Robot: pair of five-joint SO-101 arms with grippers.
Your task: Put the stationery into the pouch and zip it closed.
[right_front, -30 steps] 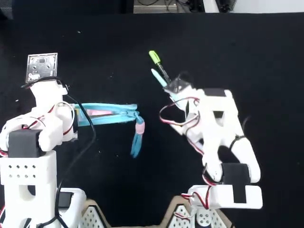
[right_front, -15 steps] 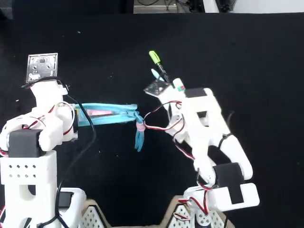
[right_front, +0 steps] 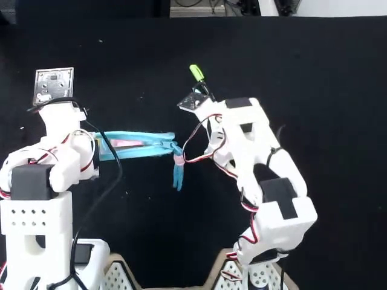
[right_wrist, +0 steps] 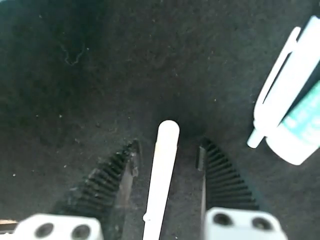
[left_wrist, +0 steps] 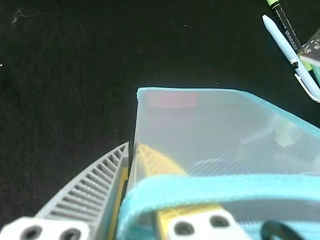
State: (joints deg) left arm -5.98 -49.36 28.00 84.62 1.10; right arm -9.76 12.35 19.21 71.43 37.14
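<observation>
Straddling white pen [right_wrist: 161,175], end cropped: R hand [right_wrist: 168,146].

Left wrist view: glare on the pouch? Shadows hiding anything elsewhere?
Left wrist view: pale sheen on the pouch, contents show through; right wrist view: dark shadow around the pen, outline plain; high view: evenly lit, no glare on the cloth.
</observation>
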